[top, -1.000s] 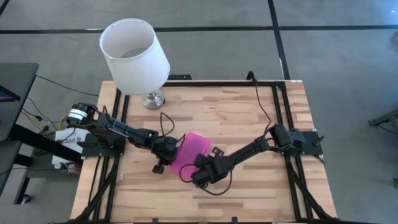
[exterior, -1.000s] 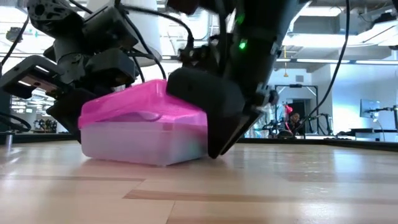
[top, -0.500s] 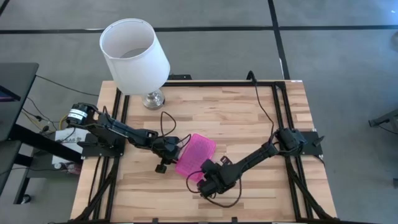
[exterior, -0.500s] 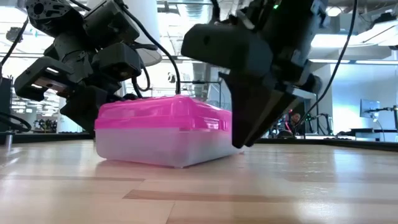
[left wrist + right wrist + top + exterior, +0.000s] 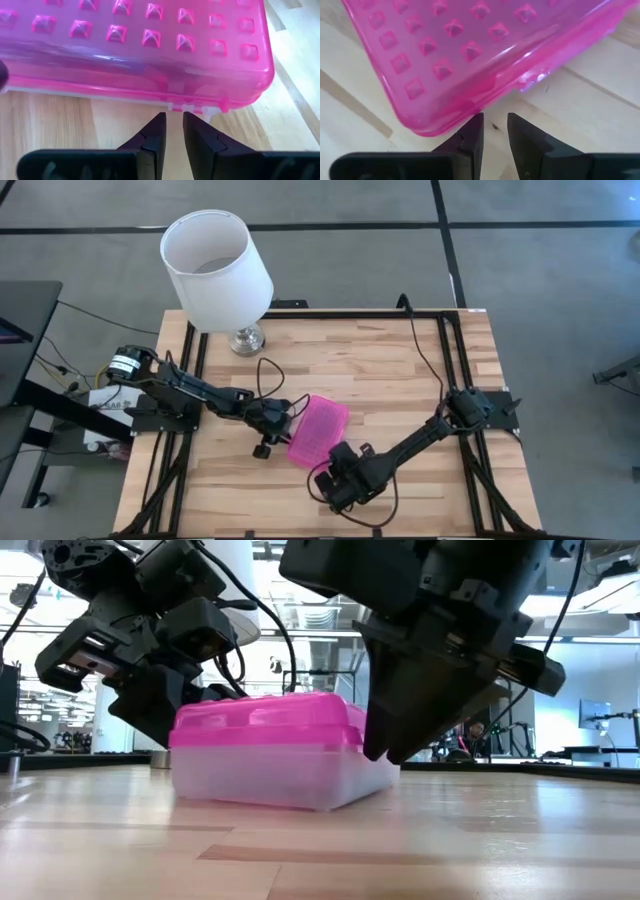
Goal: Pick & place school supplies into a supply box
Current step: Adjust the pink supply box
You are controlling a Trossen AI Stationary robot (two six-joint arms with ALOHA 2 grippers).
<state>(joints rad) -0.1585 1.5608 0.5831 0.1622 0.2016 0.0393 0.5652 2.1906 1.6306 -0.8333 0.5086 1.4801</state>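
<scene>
Supply box [image 5: 318, 430] lies lid-shut between left pincer [image 5: 173, 125] and right pincer [image 5: 494, 126], both nearly pressed together, seemingly not touching.

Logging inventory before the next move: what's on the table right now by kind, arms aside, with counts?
Pink-lidded supply box, lid down: 1
Table lamp with white shade: 1
Loose pens, pencils, markers or scissors in view: 0
Total: 2
The left gripper and right gripper sit beside the box, fingers nearly together, holding nothing.

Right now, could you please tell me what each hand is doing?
Left hand: nearly closed, holding nothing, beside the pink-lidded box.
Right hand: nearly closed, empty, at the box's corner.
</scene>
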